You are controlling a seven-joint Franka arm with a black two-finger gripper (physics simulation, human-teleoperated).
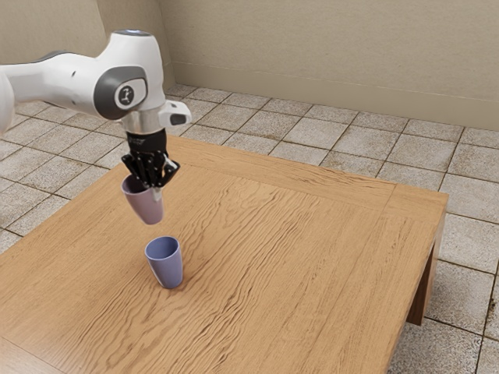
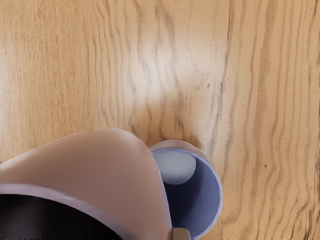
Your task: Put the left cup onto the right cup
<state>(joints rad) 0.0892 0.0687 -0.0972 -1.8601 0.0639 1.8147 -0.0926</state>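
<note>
Exterior view has the hand [image 1: 148, 181] clamping the mauve cup [image 1: 146, 206] above the blue cup [image 1: 164, 262].

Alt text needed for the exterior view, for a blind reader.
The robot's hand holds a mauve cup tilted in the air, just above a blue cup standing upright on a wooden table. The arm enters from the exterior view's left; tiled floor lies beyond the table.
</note>
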